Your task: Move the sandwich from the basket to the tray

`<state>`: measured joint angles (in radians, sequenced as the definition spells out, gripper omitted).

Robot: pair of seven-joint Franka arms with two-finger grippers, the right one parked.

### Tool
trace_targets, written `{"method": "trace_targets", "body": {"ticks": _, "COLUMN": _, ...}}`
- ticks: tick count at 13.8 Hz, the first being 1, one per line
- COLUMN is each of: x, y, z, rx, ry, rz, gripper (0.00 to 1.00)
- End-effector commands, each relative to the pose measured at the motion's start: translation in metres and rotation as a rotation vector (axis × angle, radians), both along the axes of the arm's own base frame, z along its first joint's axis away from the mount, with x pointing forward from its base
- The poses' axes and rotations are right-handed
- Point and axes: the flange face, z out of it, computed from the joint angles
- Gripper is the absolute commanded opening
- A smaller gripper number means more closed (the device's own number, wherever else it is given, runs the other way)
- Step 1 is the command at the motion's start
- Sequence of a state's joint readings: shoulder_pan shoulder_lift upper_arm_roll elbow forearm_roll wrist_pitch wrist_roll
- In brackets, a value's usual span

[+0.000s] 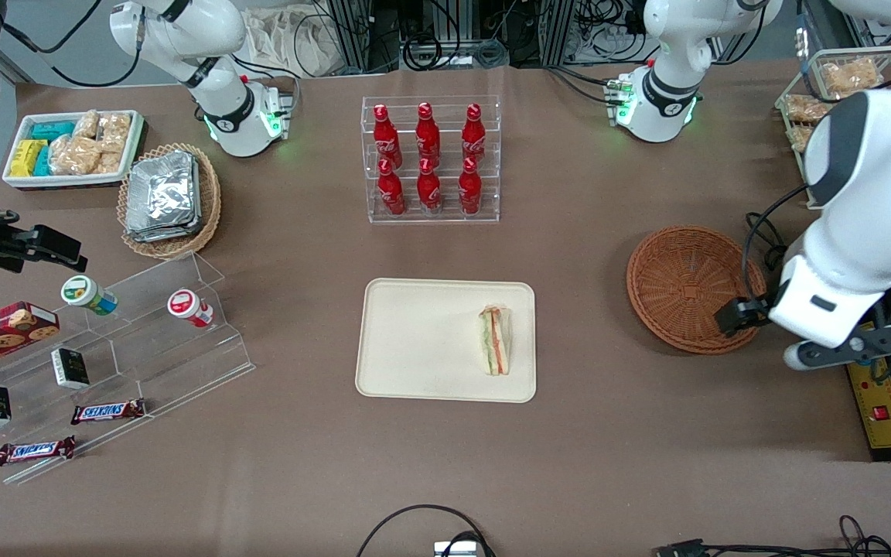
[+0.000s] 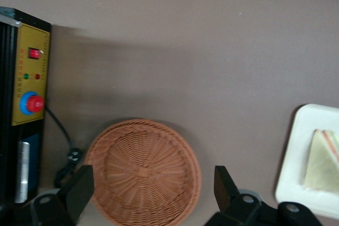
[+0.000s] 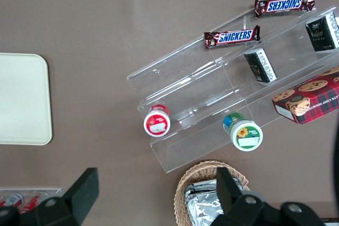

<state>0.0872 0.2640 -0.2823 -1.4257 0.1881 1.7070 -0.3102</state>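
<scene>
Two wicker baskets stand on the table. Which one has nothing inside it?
The reddish-brown basket at the working arm's end is empty, with the open gripper above it. The lighter tan basket holds silver foil packets. The sandwich lies on the tray.

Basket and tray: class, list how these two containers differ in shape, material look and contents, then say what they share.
The basket is round, the tray rectangular with rounded corners. The basket is reddish-brown woven wicker, the tray smooth cream-beige. The basket holds nothing, while the tray carries the sandwich near its end toward the basket. Both are shallow and rest flat on the brown table. The left gripper, open, hovers above the basket.
</scene>
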Motion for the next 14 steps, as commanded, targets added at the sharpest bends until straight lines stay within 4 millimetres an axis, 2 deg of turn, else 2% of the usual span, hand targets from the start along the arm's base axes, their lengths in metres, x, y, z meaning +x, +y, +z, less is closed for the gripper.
{"method": "trace_targets", "body": {"ticks": 1, "x": -0.035, "y": 0.036, "z": 0.029, "rx": -0.017, "ry": 0.028, "rz": -0.103, "gripper": 1.0}}
{"method": "trace_targets", "body": {"ticks": 3, "x": -0.051, "y": 0.06, "z": 0.046, "rx": -0.014, "ry": 0.063, "rz": -0.198, "gripper": 1.0}}
{"method": "trace_targets", "body": {"ticks": 5, "x": -0.068, "y": 0.061, "z": 0.066, "rx": -0.022, "ry": 0.066, "rz": -0.218, "gripper": 1.0}}
{"method": "trace_targets", "body": {"ticks": 8, "x": -0.091, "y": 0.053, "z": 0.086, "rx": -0.038, "ry": 0.056, "rz": -0.219, "gripper": 1.0}}
{"method": "trace_targets", "body": {"ticks": 14, "x": -0.098, "y": 0.05, "z": 0.088, "rx": -0.074, "ry": 0.093, "rz": -0.188, "gripper": 1.0}}
